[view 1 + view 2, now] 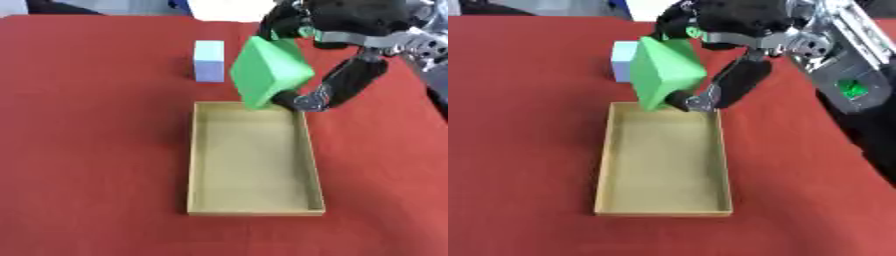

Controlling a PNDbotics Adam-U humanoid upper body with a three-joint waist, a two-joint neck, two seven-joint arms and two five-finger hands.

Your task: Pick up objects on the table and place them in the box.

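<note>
My right hand (pixel 337 30) comes in from the upper right and is shut on a green block (pixel 268 71), fingers over its top and thumb under its lower edge. The block hangs tilted just above the far end of the shallow tan box (pixel 192 165), which lies lengthwise in the middle of the red table. A pale blue block (pixel 208 61) stands upright on the table just left of the green one, beyond the box. Nothing shows inside the box. My left hand is in no view.
The red table (pixel 87 140) spreads wide to the left and right of the box. My right forearm (pixel 842 55), silver and black, crosses the upper right corner.
</note>
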